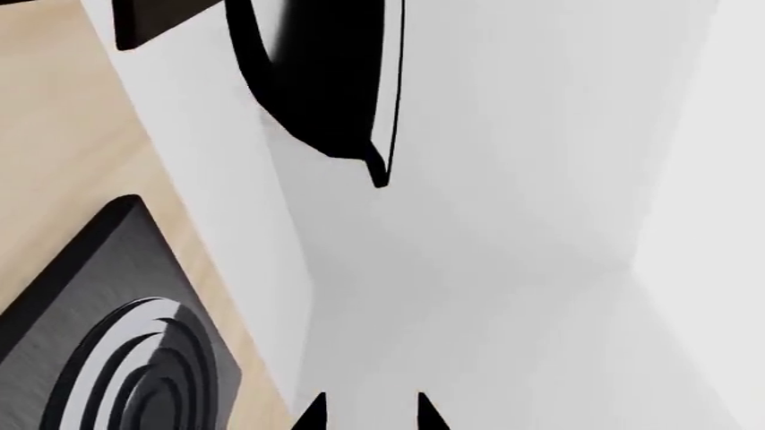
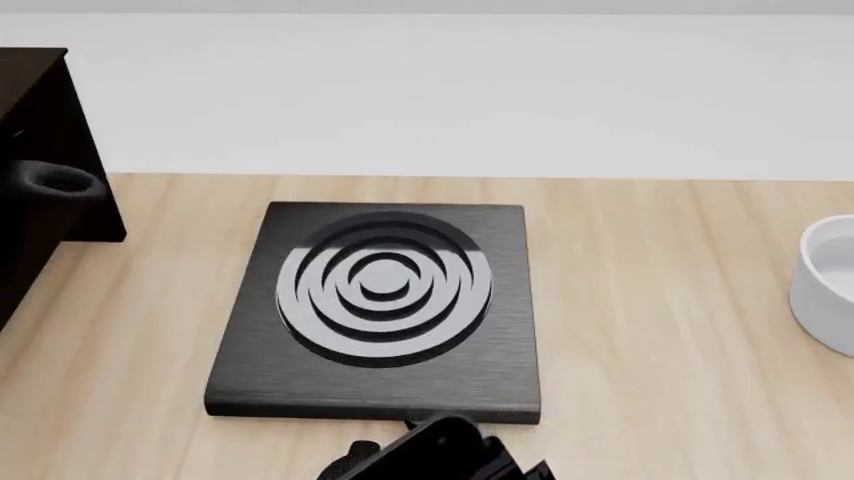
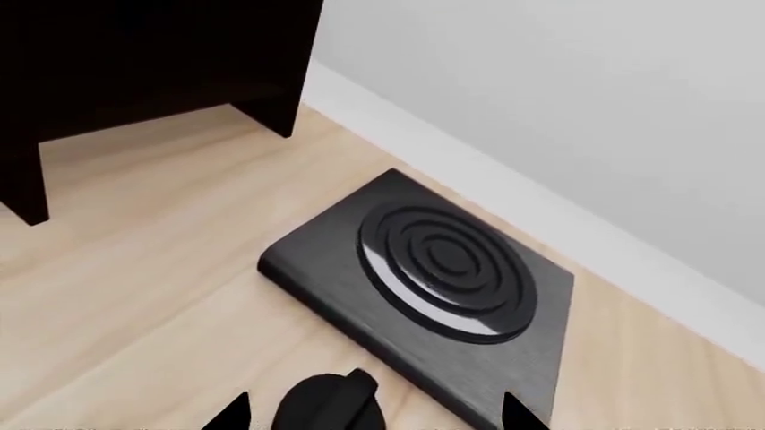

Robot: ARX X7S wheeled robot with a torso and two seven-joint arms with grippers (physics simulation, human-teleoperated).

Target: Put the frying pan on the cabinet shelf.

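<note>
Beside the cabinet [image 3: 143,63], right gripper [image 3: 373,414] parted, holding nothing

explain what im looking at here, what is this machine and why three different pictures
This is a simulated robot on wheels with two arms, steered by a person. Its job is to put a frying pan on a cabinet shelf.

The head view comes from a camera on its head, looking down at a wooden table. On the table lie a square black stove plate and, at the right edge, a white bowl. At the left stands the dark cabinet, with the looped end of the frying pan handle sticking out of it.

The other two pictures come from cameras on the arms. Only the two fingertips of the left hand show, with the pan's dark edge beyond. The right hand looks down at the stove plate. Both hands are open and hold nothing.
</note>
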